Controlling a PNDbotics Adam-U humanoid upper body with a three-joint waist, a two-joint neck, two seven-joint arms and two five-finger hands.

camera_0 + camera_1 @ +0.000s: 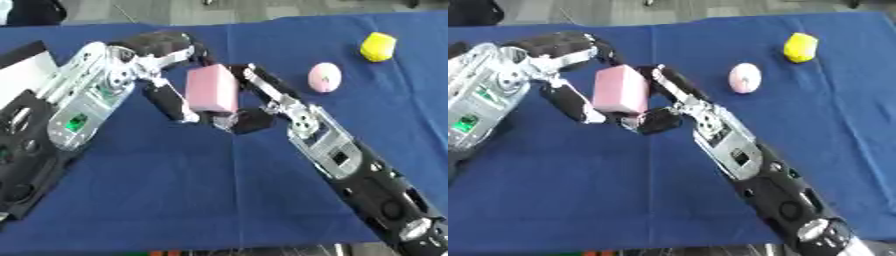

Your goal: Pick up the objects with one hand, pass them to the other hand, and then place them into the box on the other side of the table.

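A pink block (212, 89) hangs upright above the middle of the blue table (201, 200), held between both hands. My left hand (140, 62) comes in from the left, its fingers curled over the block's top left and its thumb (171, 102) along the left side. From the lower right, my right hand (293, 112) lays its fingers (262, 80) against the block's right side, and its thumb (251, 121) is tucked under the bottom edge. A pink egg-shaped object (324, 77) and a yellow object (378, 46) lie on the cloth at the far right.
The corner of a white box (22, 67) shows at the left edge of the table, behind my left forearm. The table's near edge runs along the bottom of both views.
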